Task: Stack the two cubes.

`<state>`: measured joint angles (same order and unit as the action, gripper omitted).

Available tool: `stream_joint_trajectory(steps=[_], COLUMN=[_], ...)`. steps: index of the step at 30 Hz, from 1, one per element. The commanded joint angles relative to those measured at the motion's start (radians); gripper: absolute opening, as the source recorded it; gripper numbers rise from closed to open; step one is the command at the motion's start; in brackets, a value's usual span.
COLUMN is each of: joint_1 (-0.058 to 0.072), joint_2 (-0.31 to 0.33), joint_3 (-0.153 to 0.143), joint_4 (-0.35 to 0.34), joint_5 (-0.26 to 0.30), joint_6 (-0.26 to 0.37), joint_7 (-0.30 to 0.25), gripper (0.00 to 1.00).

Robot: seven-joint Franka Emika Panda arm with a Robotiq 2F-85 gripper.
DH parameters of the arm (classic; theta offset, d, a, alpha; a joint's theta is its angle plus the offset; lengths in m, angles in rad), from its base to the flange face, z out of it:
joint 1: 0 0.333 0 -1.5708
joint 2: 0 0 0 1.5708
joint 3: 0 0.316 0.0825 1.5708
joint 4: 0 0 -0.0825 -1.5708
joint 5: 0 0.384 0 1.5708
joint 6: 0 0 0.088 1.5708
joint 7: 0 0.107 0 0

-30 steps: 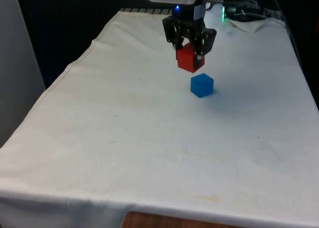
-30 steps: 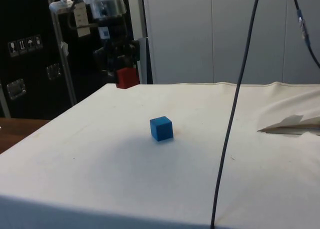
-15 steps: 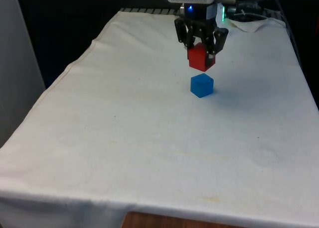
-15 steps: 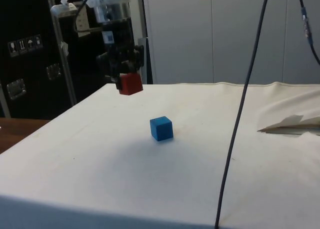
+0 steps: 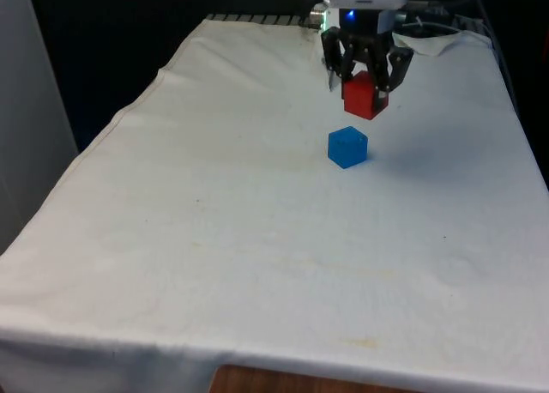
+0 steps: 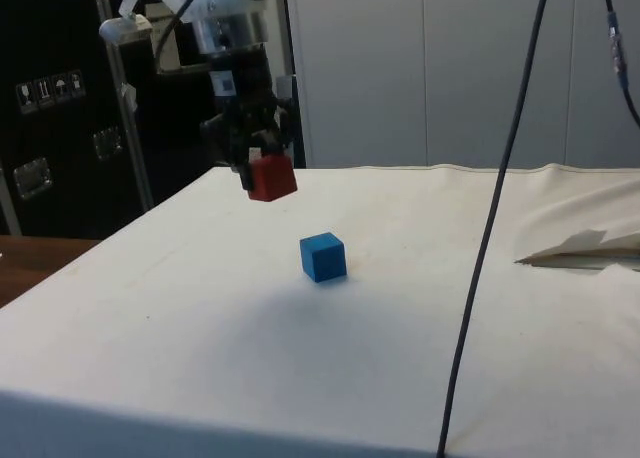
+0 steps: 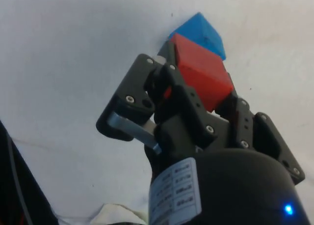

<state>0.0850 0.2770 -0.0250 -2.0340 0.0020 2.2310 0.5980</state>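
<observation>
Front view: we are seeing the red cube (image 5: 364, 96) hanging in the air, clamped between the two fingers of the end effector (image 5: 367, 82), which are closing on opposite faces of the cube. The cube is sitting level in the grip. It is clear of the counter (image 5: 214, 221) and is not touching the blue cube (image 5: 347, 147).

The blue cube is resting on the white cloth of the counter, toward the far part of the surface. In this view the red cube is appearing just above it and slightly toward the front view's right.

Side view: we are seeing the red cube (image 6: 271, 178) held above the cloth by the end effector (image 6: 262, 166), with open space between it and the blue cube (image 6: 323, 256), which is lying lower in the picture. The two cubes are near each other but apart.

Wrist view: we are seeing the red cube (image 7: 202, 76) gripped between the fingers (image 7: 180, 107), with the blue cube (image 7: 202, 34) showing beyond its edge on the cloth.

A dark cable (image 6: 490, 218) is hanging down across the side view.
</observation>
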Motion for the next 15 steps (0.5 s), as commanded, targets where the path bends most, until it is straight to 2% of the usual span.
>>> stream_joint_trajectory(steps=[1, 6, 7, 8, 11, 15], joint_1=[0.005, 0.004, 0.0, 0.004, 0.001, -0.008], joint_2=[-0.014, -0.053, -0.042, -0.059, -0.065, -0.072], joint_3=[0.0, 0.016, 0.016, 0.018, 0.021, 0.019], joint_4=[-0.018, -0.081, -0.065, -0.09, -0.113, -0.149], joint_5=[-0.006, -0.012, -0.006, -0.012, -0.01, 0.005], joint_6=[0.019, 0.048, 0.03, 0.052, 0.072, 0.119], joint_7=[0.011, 0.025, 0.015, 0.026, 0.017, -0.006], gripper=[0.02, 0.02, 0.02, 0.02, 0.02, 0.02])
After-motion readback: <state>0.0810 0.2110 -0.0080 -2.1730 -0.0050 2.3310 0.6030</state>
